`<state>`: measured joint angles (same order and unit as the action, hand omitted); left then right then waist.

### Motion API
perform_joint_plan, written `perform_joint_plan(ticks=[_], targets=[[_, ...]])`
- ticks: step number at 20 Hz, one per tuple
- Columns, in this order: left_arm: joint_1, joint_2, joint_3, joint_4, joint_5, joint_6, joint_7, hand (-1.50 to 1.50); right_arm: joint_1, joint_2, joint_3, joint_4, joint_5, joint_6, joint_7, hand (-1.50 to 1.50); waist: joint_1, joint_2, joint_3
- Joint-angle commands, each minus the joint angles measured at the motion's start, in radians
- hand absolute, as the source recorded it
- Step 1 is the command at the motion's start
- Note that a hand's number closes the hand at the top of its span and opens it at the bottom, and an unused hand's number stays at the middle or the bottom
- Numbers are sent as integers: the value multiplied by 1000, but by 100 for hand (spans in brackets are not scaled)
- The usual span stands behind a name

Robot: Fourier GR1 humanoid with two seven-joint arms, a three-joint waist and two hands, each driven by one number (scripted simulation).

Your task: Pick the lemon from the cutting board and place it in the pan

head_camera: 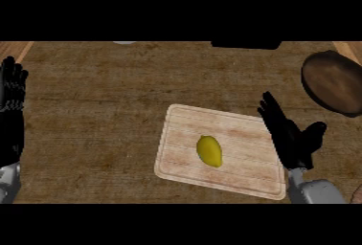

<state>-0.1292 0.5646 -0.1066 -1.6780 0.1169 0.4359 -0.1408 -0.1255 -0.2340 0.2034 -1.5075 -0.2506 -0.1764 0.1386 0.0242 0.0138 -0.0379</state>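
Note:
A yellow lemon (209, 151) lies near the middle of a light wooden cutting board (185, 125) on the counter. The dark brown pan (333, 82) sits at the far right, partly cut off by the view's edge. My right hand (293, 139) hovers over the board's right edge, open with fingers straight and thumb spread, a short way right of the lemon and not touching it. My left hand (11, 103) rests open at the left edge, fingers up.
The wooden counter (92, 95) stretches around the board. A black object (246, 44) shows at the top edge, and a small pale object (124, 42) at the top left.

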Motion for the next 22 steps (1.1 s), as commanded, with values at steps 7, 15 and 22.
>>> perform_joint_plan(ticks=[7, 15, 22], targets=[[-29, -115, -98, 81, 149, -124, 136, 0, -241, -78, 294, 39, -22, 582, -104, 150, 45, 22, 40], [-52, -153, -81, 192, 150, -128, 126, 0, -291, -313, 23, 177, 191, 558, -709, -150, -21, -2, 39], [-83, -139, -51, 206, 163, -161, 155, 0, -457, -568, 23, 187, 297, 772, -694, -150, -14, -12, 37]])
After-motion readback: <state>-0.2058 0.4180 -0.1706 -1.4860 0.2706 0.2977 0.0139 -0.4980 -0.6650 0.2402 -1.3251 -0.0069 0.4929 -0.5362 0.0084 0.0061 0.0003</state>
